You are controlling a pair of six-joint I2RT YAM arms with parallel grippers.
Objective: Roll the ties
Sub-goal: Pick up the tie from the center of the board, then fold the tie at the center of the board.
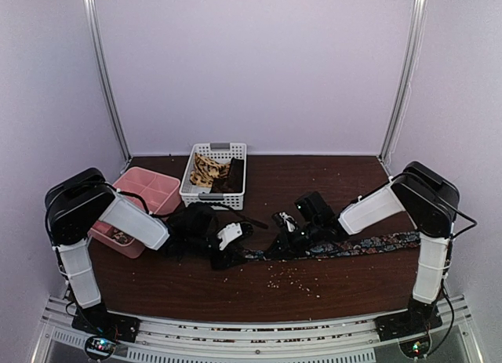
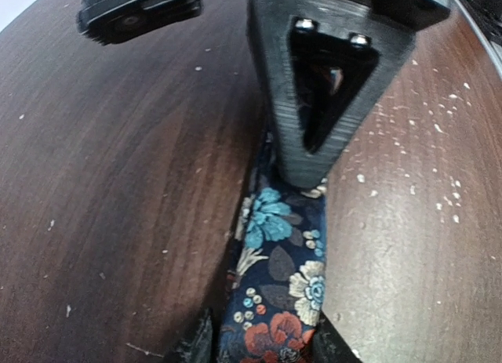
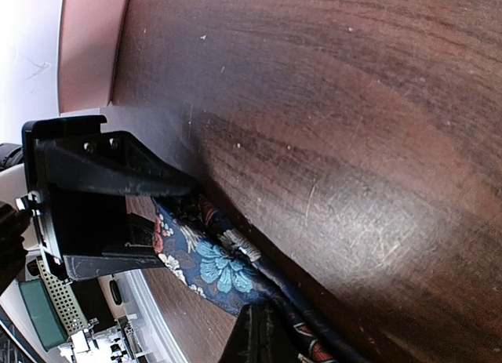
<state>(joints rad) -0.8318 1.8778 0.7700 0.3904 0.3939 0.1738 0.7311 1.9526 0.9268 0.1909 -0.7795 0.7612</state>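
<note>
Clearly, the right gripper [image 3: 259,335] is closed tight on the floral tie [image 1: 369,244], pinching the fabric near the middle of the table [image 1: 329,288]. In the left wrist view its triangular finger [image 2: 271,81] bears down on the cloth at the top of the frame. The left gripper [image 2: 263,349] stands roughly half open, its fingers [image 2: 196,343] on either edge of the same tie at the bottom of that view; whether they squeeze it cannot be told.

In the top view the two grippers sit just beside each other at center frame. The tie runs flat on the wood from them toward the right edge and ends near the right arm [image 1: 431,261]. Toward the upper middle, a white basket [image 1: 189,181] holds a tan tie [image 1: 205,171] and a dark brown tie [image 1: 233,176]. A pink tray [image 1: 157,183] lies at the left, partly under the left arm [image 1: 129,218]. Pale crumbs [image 1: 294,278] dot the wood below the tie. Open wood stretches from there down to the metal rail [image 1: 259,332] at the bottom of the frame.
</note>
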